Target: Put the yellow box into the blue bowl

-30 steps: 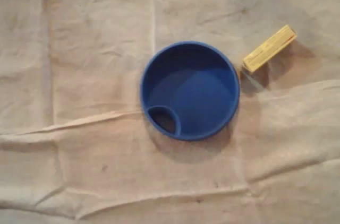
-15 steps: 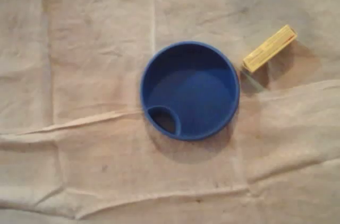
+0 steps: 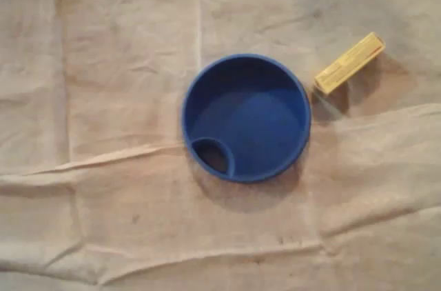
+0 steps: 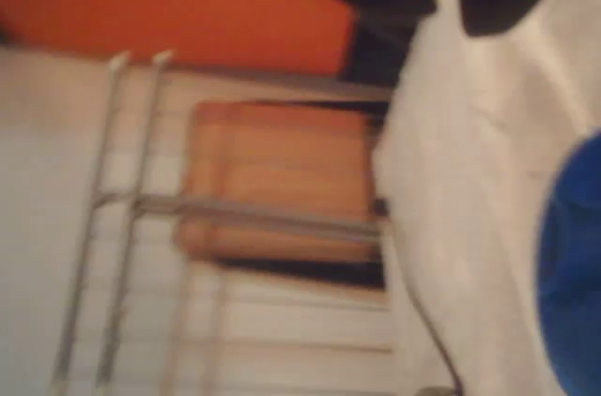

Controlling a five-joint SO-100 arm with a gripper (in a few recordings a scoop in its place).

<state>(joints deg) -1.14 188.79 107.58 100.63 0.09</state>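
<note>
A round blue bowl (image 3: pixel 246 117) sits on the cloth near the middle of the overhead view; it is empty and has a small oval pocket at its lower left rim. A long yellow box (image 3: pixel 349 63) lies flat on the cloth just to the bowl's upper right, angled and a little apart from the rim. In the blurred wrist view, which lies tilted, a curved piece of the blue bowl (image 4: pixel 573 265) shows at the right edge on the pale cloth.
A creased beige cloth (image 3: pixel 103 98) covers the whole table, with raised folds running across below the bowl. The wrist view looks past the table's edge at a wooden panel (image 4: pixel 282 180), metal rails and an orange surface (image 4: pixel 169 2).
</note>
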